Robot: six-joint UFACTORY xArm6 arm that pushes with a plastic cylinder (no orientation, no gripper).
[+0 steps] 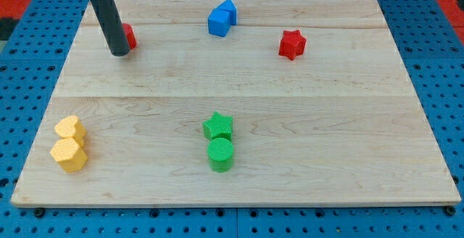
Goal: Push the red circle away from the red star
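Wooden board (239, 85), my tip (118, 52), a bare rod with no jaws to open or close, touching the left side of a partly hidden red block (130, 36) at top left, red star (292, 44) well apart at top right, blue blocks (222, 17) between, green star (218, 125) touching green circle (220, 154), two yellow blocks (69, 144) bottom left

my tip (118, 51) touches the red circle (128, 36) near the board's top left corner. the red star (292, 44) sits well apart toward the top right.
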